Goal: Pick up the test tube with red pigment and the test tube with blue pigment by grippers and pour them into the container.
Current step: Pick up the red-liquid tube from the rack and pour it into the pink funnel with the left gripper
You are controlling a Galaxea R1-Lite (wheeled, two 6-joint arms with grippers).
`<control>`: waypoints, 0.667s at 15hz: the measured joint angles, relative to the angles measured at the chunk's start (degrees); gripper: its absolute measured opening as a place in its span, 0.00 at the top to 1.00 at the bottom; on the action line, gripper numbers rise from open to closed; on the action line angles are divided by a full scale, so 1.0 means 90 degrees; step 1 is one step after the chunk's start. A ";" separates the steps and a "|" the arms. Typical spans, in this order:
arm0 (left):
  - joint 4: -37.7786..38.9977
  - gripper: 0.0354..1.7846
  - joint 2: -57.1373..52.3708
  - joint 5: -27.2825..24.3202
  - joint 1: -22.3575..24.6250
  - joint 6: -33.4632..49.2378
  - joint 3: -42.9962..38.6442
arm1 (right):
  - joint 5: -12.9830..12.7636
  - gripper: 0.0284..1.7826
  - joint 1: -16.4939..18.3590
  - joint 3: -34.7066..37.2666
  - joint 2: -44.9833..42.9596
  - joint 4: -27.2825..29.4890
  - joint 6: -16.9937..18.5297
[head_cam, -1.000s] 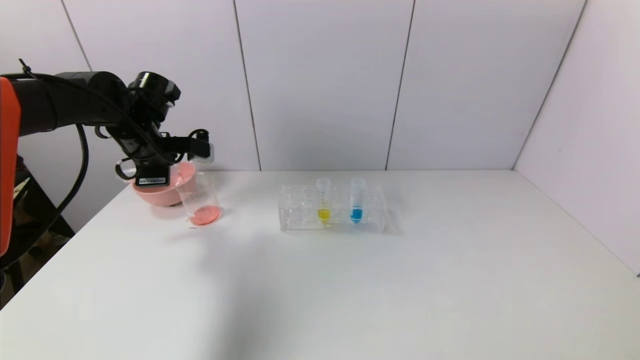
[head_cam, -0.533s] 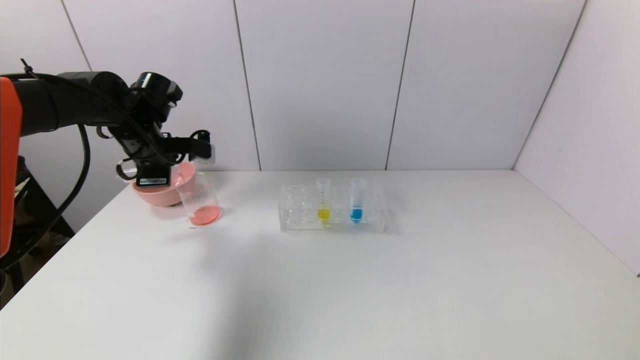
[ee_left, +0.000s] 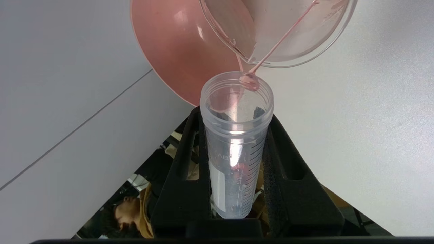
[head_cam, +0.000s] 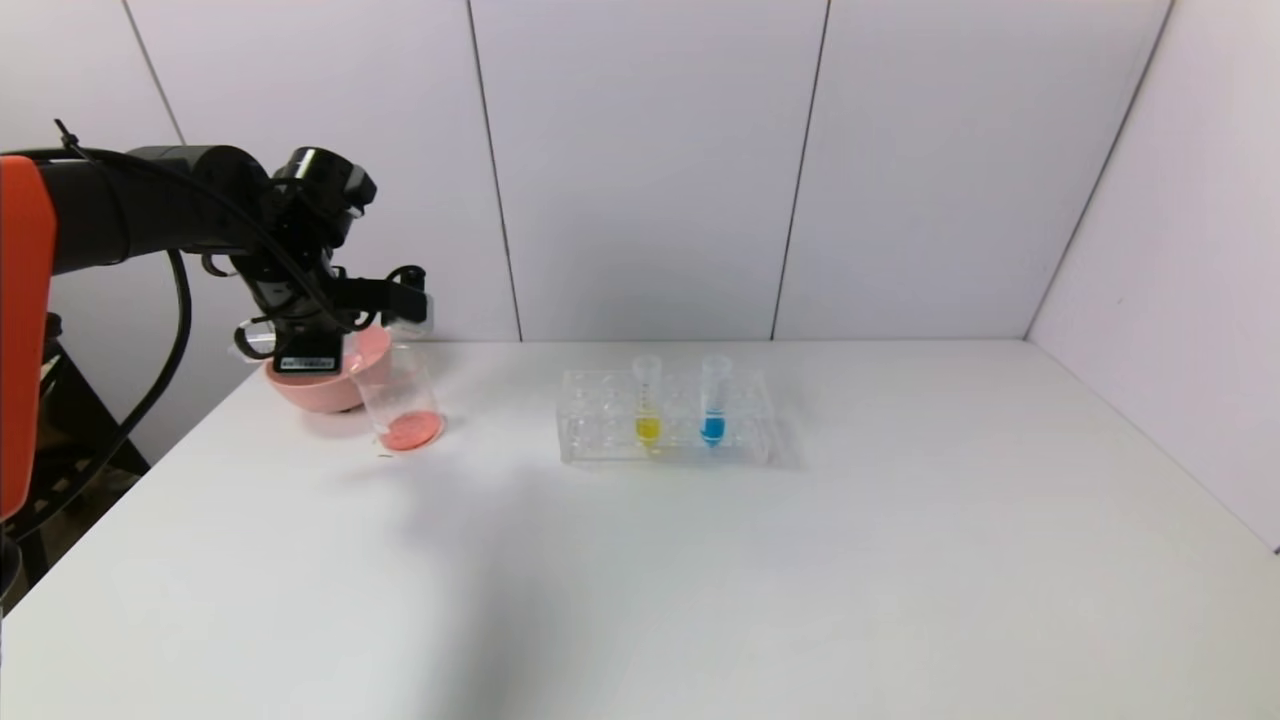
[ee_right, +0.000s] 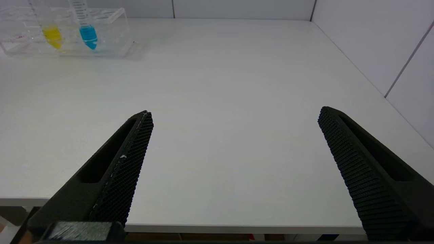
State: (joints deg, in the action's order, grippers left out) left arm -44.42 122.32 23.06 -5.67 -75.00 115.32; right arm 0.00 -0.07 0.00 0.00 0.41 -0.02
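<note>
My left gripper (head_cam: 402, 300) (ee_left: 235, 115) is shut on the test tube with red pigment (ee_left: 236, 142), tipped on its side with its mouth (head_cam: 408, 320) over the container (head_cam: 398, 400) (ee_left: 288, 34). The tube looks nearly drained; a pink drop hangs at its lip and a thin pink thread runs into the beaker. Red liquid (head_cam: 410, 432) lies in the beaker's bottom. The test tube with blue pigment (head_cam: 713, 402) (ee_right: 86, 28) stands upright in the clear rack (head_cam: 600, 435). My right gripper (ee_right: 234, 115) is open above the table's near edge, holding nothing.
A pink bowl (head_cam: 315, 388) (ee_left: 183, 51) sits just behind the beaker, under my left wrist. A yellow-liquid tube (head_cam: 647, 402) (ee_right: 51, 32) stands in the rack beside the blue one. Wall panels close the table's back and right side.
My left arm has barely moved, with the tube still tipped over the beaker. The rack and its tubes have not moved.
</note>
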 joint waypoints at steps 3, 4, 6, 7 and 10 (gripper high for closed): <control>0.0003 0.76 0.0004 0.0058 -0.0031 -0.0009 0.0000 | 0.0000 0.00 0.0003 0.0000 0.0000 0.0000 0.0000; 0.0003 0.76 0.0004 0.0177 -0.0046 -0.0015 0.0000 | 0.0000 0.00 0.0000 0.0000 0.0000 0.0000 0.0003; 0.0003 0.76 0.0007 0.0257 -0.0074 -0.0019 0.0000 | 0.0000 0.00 0.0000 0.0000 0.0000 0.0000 0.0000; -0.0001 0.76 0.0007 0.0260 -0.0085 -0.0024 0.0000 | 0.0000 0.00 -0.0003 0.0000 0.0000 0.0000 0.0000; 0.0003 0.76 0.0007 0.0276 -0.0092 -0.0088 0.0000 | 0.0000 0.00 0.0000 0.0000 0.0000 0.0000 0.0000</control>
State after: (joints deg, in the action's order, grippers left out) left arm -44.40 122.38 25.55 -6.50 -75.79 115.32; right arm 0.00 -0.07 0.00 0.00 0.41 -0.02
